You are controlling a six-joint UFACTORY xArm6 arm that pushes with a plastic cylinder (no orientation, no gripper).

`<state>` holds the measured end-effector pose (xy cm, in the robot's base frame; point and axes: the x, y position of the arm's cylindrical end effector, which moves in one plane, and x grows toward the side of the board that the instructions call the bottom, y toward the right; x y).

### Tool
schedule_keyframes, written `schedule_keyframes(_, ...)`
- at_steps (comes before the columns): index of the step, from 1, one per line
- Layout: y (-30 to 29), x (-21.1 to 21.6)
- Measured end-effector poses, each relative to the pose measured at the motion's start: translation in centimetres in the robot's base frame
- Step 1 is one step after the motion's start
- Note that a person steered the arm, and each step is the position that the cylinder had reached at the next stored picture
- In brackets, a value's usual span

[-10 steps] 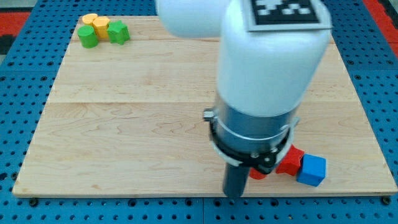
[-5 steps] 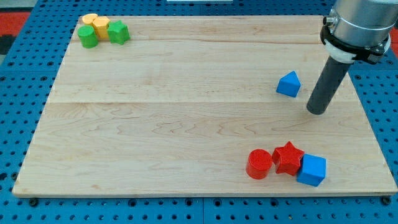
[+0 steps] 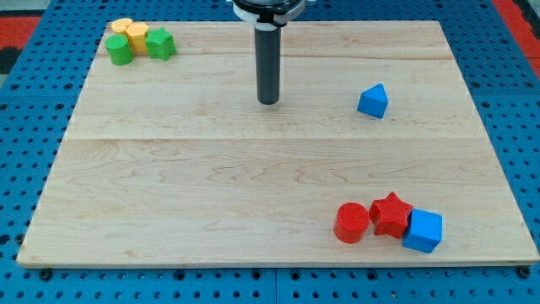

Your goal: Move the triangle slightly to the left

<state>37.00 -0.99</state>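
The blue triangle [image 3: 373, 100] is sitting at the table's [image 3: 169, 186] right; the tip [image 3: 268, 101] is resting well left of it (no fingers, just a rod). Pushing from this side is risking shoving it rightward.

A robotics lab bench: wooden board [image 3: 169, 194] on blue perforated mounting plate [image 3: 34, 169], coloured test blocks.
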Motion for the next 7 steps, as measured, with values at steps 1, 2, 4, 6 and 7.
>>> schedule_keyframes(1, 0.0, 0.0)
schedule_keyframes(2, 1.0, 1.6)
schedule_keyframes(4, 12.5, 3.7)
schedule_keyframes(6, 22.2, 2.6)
schedule_keyframes(7, 23.5, -1.7)
